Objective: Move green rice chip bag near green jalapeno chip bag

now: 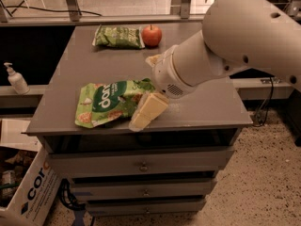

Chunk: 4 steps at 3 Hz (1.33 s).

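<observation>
Rice chip bag (109,102) lies well apart from jalapeno bag (118,36). We see claw (144,91) spread wide at its right end, likely to grab.

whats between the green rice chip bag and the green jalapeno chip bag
Bare tabletop, in the camera view. The apple is beside the jalapeno bag, off that line; the gripper is at the rice bag's right end.
</observation>
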### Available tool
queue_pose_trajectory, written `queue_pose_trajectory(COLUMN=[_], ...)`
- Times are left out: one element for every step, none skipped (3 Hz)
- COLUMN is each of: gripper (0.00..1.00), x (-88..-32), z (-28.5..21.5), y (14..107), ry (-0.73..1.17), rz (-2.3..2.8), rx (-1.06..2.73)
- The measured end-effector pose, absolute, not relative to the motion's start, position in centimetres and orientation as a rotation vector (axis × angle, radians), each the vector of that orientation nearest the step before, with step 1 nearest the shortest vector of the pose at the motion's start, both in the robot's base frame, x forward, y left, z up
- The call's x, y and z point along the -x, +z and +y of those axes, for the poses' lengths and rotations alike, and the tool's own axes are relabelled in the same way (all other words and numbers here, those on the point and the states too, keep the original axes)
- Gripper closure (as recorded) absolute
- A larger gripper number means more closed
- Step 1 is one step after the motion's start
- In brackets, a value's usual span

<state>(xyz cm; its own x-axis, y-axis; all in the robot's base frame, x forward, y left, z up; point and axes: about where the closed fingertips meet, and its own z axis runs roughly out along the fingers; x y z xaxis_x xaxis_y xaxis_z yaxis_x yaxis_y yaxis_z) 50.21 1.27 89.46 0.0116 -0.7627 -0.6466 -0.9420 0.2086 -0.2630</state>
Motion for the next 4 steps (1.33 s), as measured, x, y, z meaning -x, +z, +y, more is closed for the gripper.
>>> queue_pose_trajectory(gripper=[0.00, 0.00, 0.16, 0.41], x=[-51.8, -53.1, -53.4, -53.7], z=[3.1, 4.7, 5.9, 6.5], y=[87.8, 86.9, 86.3, 86.0], ry=[0.334, 0.349, 0.363, 0.367], rz=[1.798, 1.799, 1.791, 1.784], rx=[1.607, 1.615, 1.619, 1.622])
